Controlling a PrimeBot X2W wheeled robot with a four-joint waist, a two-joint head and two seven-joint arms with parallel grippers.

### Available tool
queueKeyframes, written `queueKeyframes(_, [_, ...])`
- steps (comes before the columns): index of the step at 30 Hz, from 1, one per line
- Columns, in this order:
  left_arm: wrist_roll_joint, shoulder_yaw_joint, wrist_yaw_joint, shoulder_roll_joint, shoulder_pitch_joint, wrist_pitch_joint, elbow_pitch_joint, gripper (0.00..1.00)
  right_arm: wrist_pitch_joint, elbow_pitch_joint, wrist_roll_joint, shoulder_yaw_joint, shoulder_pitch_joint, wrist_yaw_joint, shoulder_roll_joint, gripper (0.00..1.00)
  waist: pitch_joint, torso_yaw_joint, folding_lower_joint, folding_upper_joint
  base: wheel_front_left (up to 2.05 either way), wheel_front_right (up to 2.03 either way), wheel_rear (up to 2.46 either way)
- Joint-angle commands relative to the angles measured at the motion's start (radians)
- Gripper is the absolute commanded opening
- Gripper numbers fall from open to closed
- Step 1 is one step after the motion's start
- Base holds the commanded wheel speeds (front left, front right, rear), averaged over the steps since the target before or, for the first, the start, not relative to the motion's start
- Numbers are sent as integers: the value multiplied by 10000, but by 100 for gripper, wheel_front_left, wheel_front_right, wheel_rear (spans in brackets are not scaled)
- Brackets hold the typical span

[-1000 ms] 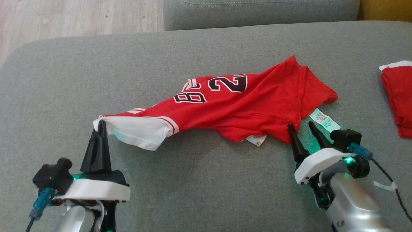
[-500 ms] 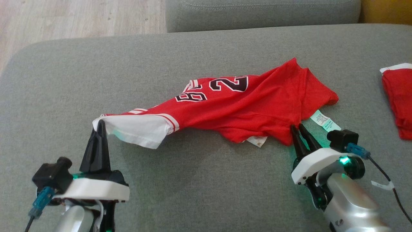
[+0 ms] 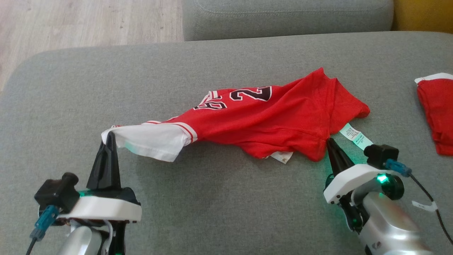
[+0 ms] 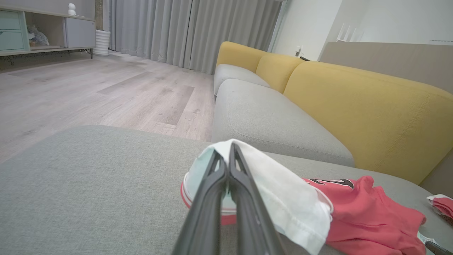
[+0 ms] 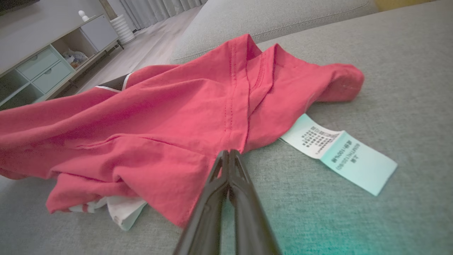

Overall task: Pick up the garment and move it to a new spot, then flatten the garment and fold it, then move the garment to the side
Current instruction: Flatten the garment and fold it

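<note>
We grip the crumpled red-and-white jersey garment [image 3: 269, 117], bunched at the middle of the grey fabric sofa cushion [image 3: 212, 198], left gripper [image 3: 110, 136] clenched on its white sleeve [image 3: 148, 141] and right gripper [image 3: 330, 141] on its red hem [image 5: 212, 156], so flattening, folding and setting aside seemingly all remain.

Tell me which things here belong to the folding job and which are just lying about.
Job: jersey; left pincer, shut on its white sleeve; right pincer, shut on its near edge; grey cushion beneath.
Lying about: other red cloth at the right; yellow backrest; cabinet.
</note>
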Motion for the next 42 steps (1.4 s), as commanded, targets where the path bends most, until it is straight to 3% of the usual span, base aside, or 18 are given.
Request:
queueKeyframes(1, [14, 393, 32, 271, -330, -36, -347, 0, -38, -214, 92, 108, -66, -7, -65, 18, 4, 13, 0, 0, 0, 0, 0])
queueKeyframes(2, [10, 382, 29, 272, -328, -33, -362, 0, -38, -224, 167, 51, -47, -7, -70, 100, 11, 27, 0, 0, 0, 0, 0])
queueKeyframes(6, [1, 356, 41, 279, -345, -17, -378, 0, -38, -322, 676, -50, 0, -7, -3, 100, 80, 81, 0, 0, 0, 0, 0])
queueKeyframes(12, [-9, 264, 10, 208, -459, -46, -253, 0, -33, -200, 1806, 577, -64, -7, -96, 100, 157, 221, 0, 0, 0, 0, 0])
queueKeyframes(13, [-13, 252, 6, 191, -478, -59, -225, 0, -27, -166, 1973, 691, -76, -7, -123, 98, 163, 245, 0, 0, 0, 0, 0])
queueKeyframes(14, [-16, 244, 5, 176, -497, -73, -198, 0, -27, -142, 2121, 802, -91, -7, -157, 87, 166, 266, 0, 0, 0, 0, 0])
queueKeyframes(15, [-20, 237, 1, 165, -511, -87, -170, 0, -27, -120, 2251, 908, -104, -7, -195, 61, 163, 285, 0, 0, 0, 0, 0])
queueKeyframes(17, [-35, 234, -5, 150, -527, -118, -118, 0, -29, -91, 2492, 1106, -125, -7, -259, 26, 161, 315, 0, 0, 0, 0, 0])
queueKeyframes(18, [-42, 231, -10, 144, -536, -131, -93, 0, -30, -92, 2601, 1192, -140, -7, -294, 4, 156, 329, 0, 0, 0, 0, 0])
queueKeyframes(19, [-49, 229, -15, 140, -544, -142, -68, 0, -31, -98, 2693, 1266, -157, -7, -332, 0, 150, 340, 0, 0, 0, 0, 0])
queueKeyframes(31, [-22, 355, -179, 341, -658, -424, -103, 0, -36, -1248, 1967, 928, -207, -7, -1002, 0, -427, 119, 0, 0, 0, 0, 0])
queueKeyframes(37, [-5, 601, -469, 853, -1634, -147, -708, 0, -37, -3101, 684, -245, -321, -7, -1772, 0, -1026, -184, 0, 0, 0, 0, 0])
queueKeyframes(42, [-256, 891, -792, 1113, -3429, 414, -1345, 0, -37, -4747, -97, -1219, -708, -7, -2486, 0, -1337, -464, 0, 0, 0, 0, 0])
